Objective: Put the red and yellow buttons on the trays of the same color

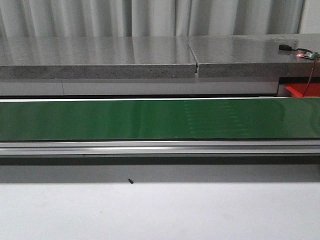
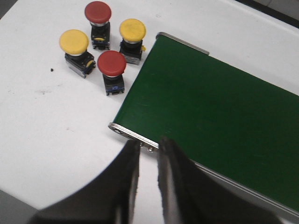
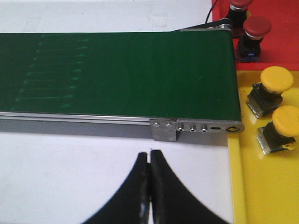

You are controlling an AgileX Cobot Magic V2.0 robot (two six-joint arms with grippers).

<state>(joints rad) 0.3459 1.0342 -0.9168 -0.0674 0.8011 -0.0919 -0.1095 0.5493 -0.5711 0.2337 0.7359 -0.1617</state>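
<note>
four buttons, two red and two yellow, stand clustered on the white table well beyond the left gripper, whose jaws are slightly spread and empty. two yellow buttons sit on the yellow tray, red ones on the red tray, off to one side of the right gripper, jaws pressed together, before the green belt.

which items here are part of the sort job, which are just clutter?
Job: two red buttons and two yellow buttons by the belt end; red tray and yellow tray with sorted buttons; green belt.

Clutter: circuit board on the grey slab; black speck on the table.
</note>
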